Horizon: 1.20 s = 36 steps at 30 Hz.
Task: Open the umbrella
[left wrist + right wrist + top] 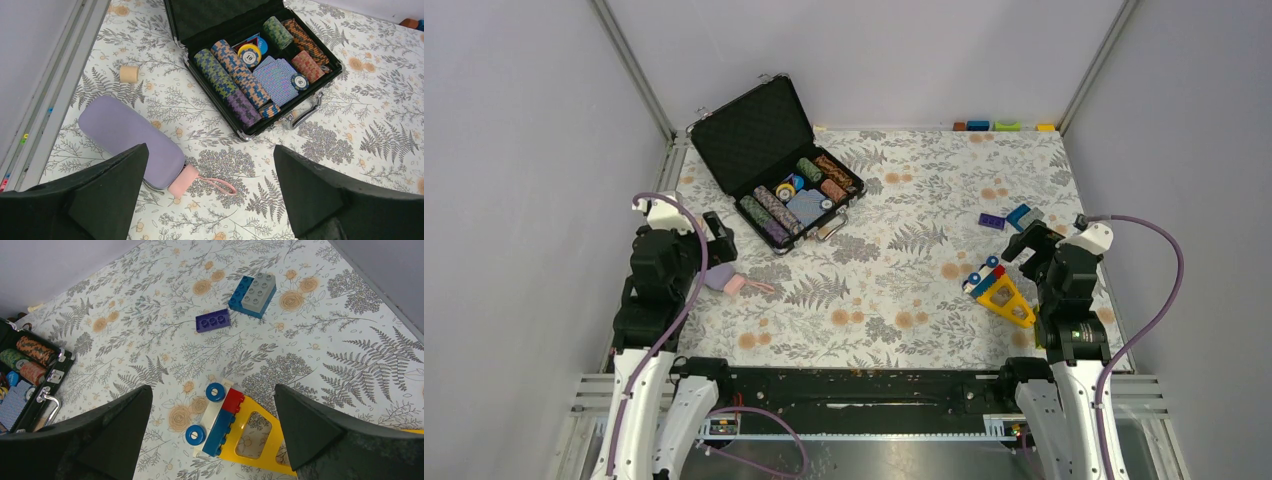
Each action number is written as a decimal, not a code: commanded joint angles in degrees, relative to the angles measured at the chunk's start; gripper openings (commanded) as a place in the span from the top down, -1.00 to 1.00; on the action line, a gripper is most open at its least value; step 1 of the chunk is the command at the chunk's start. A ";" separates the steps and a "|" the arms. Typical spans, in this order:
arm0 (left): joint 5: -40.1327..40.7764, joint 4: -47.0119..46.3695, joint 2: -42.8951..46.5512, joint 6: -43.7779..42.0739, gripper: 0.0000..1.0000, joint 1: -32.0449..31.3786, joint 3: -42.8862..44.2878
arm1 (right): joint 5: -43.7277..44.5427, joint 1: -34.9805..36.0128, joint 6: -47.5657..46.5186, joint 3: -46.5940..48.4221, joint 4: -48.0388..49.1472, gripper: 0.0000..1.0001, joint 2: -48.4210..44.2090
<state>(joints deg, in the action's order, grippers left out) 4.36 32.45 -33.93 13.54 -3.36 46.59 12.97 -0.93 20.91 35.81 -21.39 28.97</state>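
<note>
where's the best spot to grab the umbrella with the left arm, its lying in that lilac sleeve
Probably the pink handle, the only part of the umbrella sticking out of the lilac sleeve. It lies flat, so come down from above with the left fingers on either side of the handle, across its width, clear of the thin strap.

Umbrella (183, 181) folded, lying flat at far left, only pink handle w/ strap showing, rest in lilac sleeve (130, 137).
</note>
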 commanded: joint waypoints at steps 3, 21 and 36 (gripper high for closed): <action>1.68 -2.81 -0.66 1.39 -0.97 0.28 1.48 | 1.81 -0.22 -0.03 1.83 0.66 -0.99 -0.40; -0.19 -1.45 -11.73 7.84 -0.97 8.69 -0.11 | -1.89 -0.21 -0.36 0.40 0.01 -0.99 -1.64; -0.28 -6.42 -22.37 14.04 -0.97 22.81 -6.21 | -6.04 2.56 -0.34 -1.21 0.40 -0.99 -5.40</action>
<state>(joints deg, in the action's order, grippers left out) 3.22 30.52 -55.88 26.57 18.70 41.19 7.68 -0.14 20.91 34.50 -21.56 24.43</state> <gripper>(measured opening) 0.985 0.994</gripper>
